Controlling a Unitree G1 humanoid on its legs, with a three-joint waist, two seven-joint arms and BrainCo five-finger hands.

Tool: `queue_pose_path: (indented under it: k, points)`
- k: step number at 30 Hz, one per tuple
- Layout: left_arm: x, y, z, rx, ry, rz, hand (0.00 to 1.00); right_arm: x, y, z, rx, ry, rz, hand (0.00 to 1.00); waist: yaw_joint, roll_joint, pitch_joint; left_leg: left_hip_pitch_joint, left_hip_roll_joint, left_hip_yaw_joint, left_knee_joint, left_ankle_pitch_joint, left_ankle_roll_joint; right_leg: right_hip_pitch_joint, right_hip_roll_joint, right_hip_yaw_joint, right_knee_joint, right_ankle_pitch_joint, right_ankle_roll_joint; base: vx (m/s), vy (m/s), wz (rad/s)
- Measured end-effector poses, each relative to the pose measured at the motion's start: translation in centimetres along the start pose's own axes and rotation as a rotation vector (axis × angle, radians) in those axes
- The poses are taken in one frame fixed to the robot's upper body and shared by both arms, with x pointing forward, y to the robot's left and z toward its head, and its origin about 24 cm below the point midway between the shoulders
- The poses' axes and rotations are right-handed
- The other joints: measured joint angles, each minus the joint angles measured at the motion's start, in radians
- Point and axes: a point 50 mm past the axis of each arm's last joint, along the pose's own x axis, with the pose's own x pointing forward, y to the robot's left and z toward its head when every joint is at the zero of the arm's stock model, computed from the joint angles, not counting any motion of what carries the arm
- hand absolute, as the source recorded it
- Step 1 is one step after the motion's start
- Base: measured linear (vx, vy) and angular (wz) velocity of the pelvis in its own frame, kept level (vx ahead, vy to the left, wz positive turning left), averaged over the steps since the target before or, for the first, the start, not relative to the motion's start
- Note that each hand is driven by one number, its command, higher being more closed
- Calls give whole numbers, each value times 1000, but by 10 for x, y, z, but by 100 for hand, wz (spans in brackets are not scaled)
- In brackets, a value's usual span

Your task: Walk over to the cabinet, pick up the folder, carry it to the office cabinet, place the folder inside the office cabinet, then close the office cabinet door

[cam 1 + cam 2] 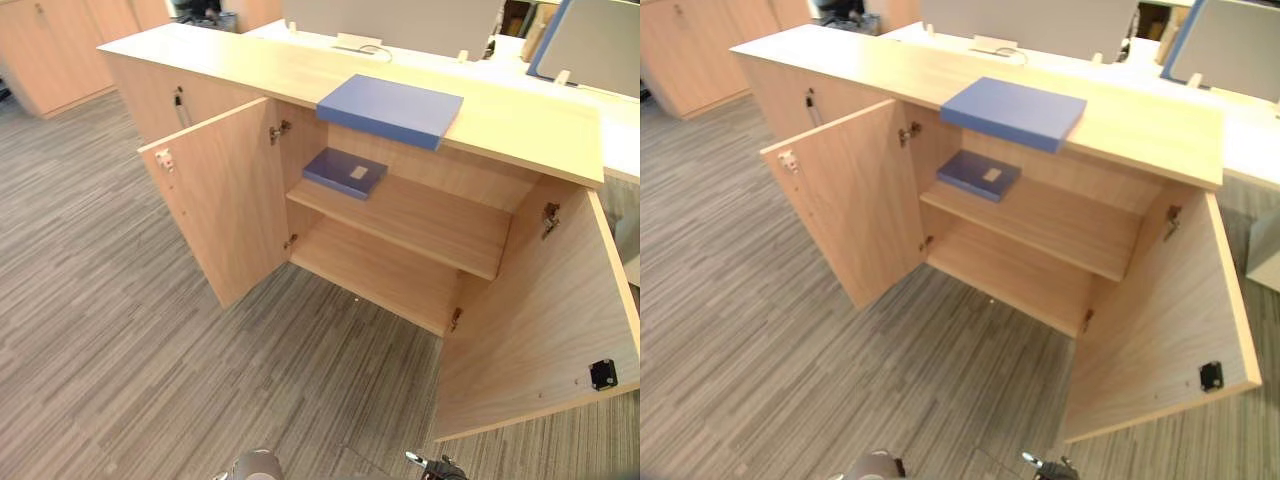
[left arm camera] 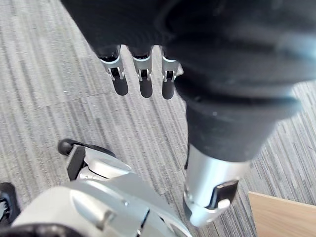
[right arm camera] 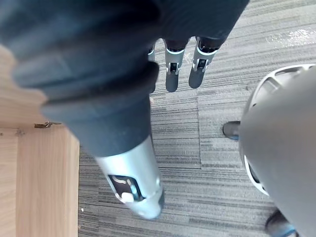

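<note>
- cabinet [image 1: 250, 62] wide open
- blue folder [image 1: 390, 108] flat on top, corner poking past the front edge; darker folder [image 1: 345, 171] inside on the upper shelf [image 1: 430, 215]
- left hand [image 2: 141, 69] and right hand [image 3: 174, 69] down over the carpet [image 2: 59, 89]; fingers straight and loose, holding nothing

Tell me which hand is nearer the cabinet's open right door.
Right. The right hand hangs over the carpet close beside that door; the left hand hangs over carpet farther off, on the other side.
</note>
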Motion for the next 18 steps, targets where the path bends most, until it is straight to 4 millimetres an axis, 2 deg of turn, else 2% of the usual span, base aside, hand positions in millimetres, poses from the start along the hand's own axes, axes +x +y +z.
queue_pose_path:
  k: [1,2,3,4,6,7,10,14,15,17,18]
  points:
    - [0,0,-1,2,-1,0,0,0,-1,0,-5,-1,-1,0,1,0,0,-3,-23,-68,-138,43,-4,7,-29,25,0,0,39,210,387,-58]
    - [-1,3,-4,1,6,8,0,0,-2,-3,-25,3,-1,0,3,0,-2,8,-45,-141,-246,186,-18,32,-58,51,-3,-6,80,271,481,-52]
    - [-1,3,-5,2,10,10,0,-1,-4,-5,-33,5,-2,0,4,0,-7,20,-52,-148,-260,241,-26,35,-61,58,-6,-2,90,304,410,-26]
    - [0,9,0,6,-6,23,0,-3,3,-13,-43,25,17,0,2,-30,-18,37,-96,-140,-284,263,-12,42,-85,80,-28,4,105,252,276,0]
    - [4,10,16,10,-64,27,0,-4,15,-12,-32,25,45,0,3,-82,-6,23,-146,-173,-261,255,-5,28,-100,90,-60,33,85,218,219,8]
    - [5,8,19,2,-63,24,0,-4,19,-11,-24,22,51,0,2,-92,-7,17,-165,-187,-241,236,6,41,-113,103,-85,60,93,168,184,3]
    - [5,5,19,-7,-64,21,0,-5,31,-3,-37,-4,86,0,10,-95,-15,25,-186,-169,-256,228,12,29,-136,117,-120,115,101,122,170,-28]
    - [5,8,17,-2,-58,35,0,-5,27,-8,-33,11,78,0,12,-93,-25,77,-223,-148,-333,214,23,6,-175,179,-152,136,130,8,118,-67]
    - [4,9,16,-3,-56,37,0,-5,21,-10,-35,17,63,0,13,-90,-37,94,-247,-137,-364,206,29,-20,-203,208,-145,132,125,-35,153,-84]
    - [3,9,12,-4,-45,39,0,-3,11,-10,-43,23,39,0,11,-81,-39,131,-287,-143,-407,192,49,-58,-239,249,-107,109,89,-18,194,-82]
    - [3,10,10,-2,-41,43,0,-3,4,-12,-47,27,23,0,3,-77,-42,156,-303,-144,-433,190,53,-78,-268,251,-64,90,47,38,196,-54]
